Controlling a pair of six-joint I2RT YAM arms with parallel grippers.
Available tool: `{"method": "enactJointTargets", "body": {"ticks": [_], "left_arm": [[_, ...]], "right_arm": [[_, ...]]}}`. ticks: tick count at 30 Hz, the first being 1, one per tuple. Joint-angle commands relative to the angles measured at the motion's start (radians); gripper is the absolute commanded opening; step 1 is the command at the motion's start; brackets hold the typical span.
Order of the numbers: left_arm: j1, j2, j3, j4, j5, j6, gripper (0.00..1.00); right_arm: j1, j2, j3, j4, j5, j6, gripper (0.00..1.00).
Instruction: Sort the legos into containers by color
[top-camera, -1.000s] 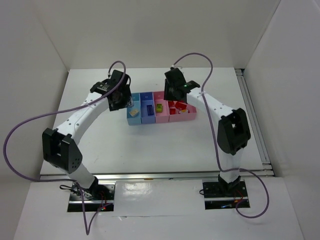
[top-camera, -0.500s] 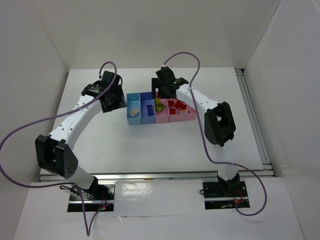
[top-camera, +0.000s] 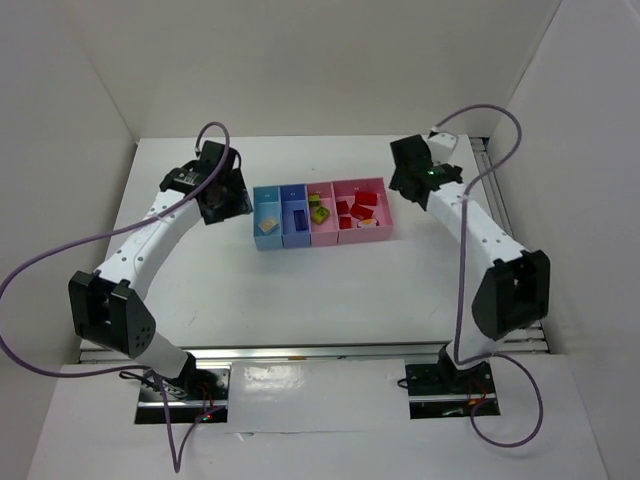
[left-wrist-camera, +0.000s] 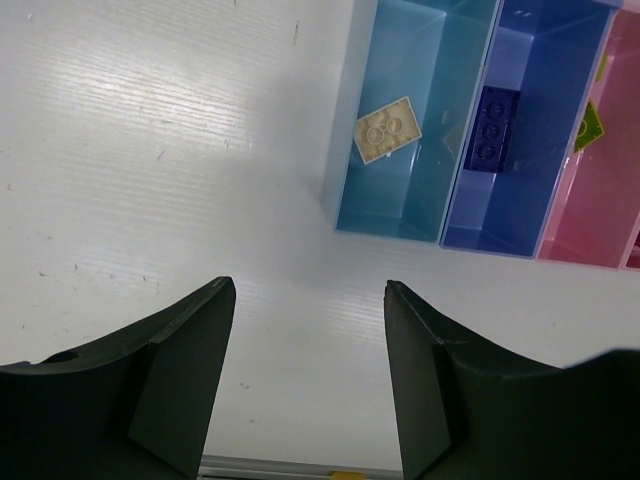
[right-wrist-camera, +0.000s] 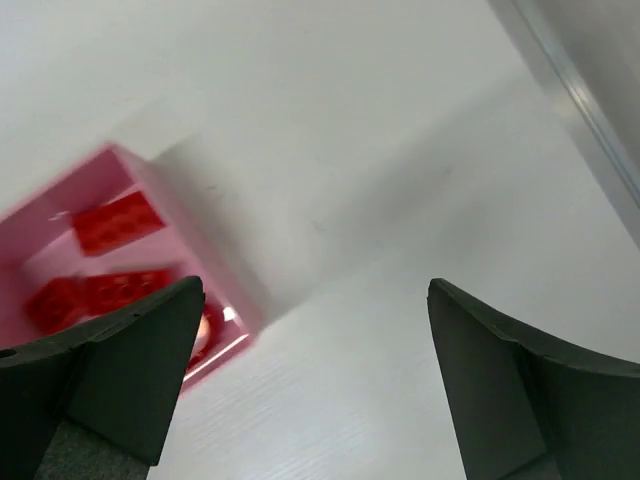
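At the far middle of the tabletop (top-camera: 300, 290), you had the containers (top-camera: 322, 238) in one joined row, an arm curving in on either side and purple cables (top-camera: 483, 108) looping above them. Your left tool (left-wrist-camera: 310, 290) hung released over bare surface, just off the near left corner of the light blue bin (left-wrist-camera: 400, 195), fingers apart with nothing between them. Your right tool (right-wrist-camera: 315, 290) stood spread wide and empty beyond the right end of the row, near the wider pink bin (right-wrist-camera: 195, 245).

A tan brick (left-wrist-camera: 388, 130) lay flat in the light blue bin, a dark purple-blue brick (left-wrist-camera: 490, 128) in the darker blue bin (left-wrist-camera: 520, 205), yellow-green bricks (top-camera: 319, 214) in the pink bin (left-wrist-camera: 595, 215), and red bricks (right-wrist-camera: 112, 222) in the wider pink one.

You had open tabletop in front of the row and to its left. On the right, a metal rail (top-camera: 505, 240) ran along the edge, and white walls (top-camera: 60, 100) closed in three sides.
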Motion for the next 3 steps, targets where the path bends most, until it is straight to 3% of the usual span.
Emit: {"method": "enactJointTargets", "body": {"ticks": [1, 3], "left_arm": [[0.006, -0.027, 0.021, 0.033, 0.014, 0.012, 0.72], [0.017, -0.008, 0.021, 0.044, 0.014, 0.012, 0.72]], "right_arm": [[-0.029, -0.083, -0.130, -0.118, 0.096, 0.074, 1.00], [-0.049, -0.138, -0.176, -0.118, 0.087, 0.084, 1.00]]}}
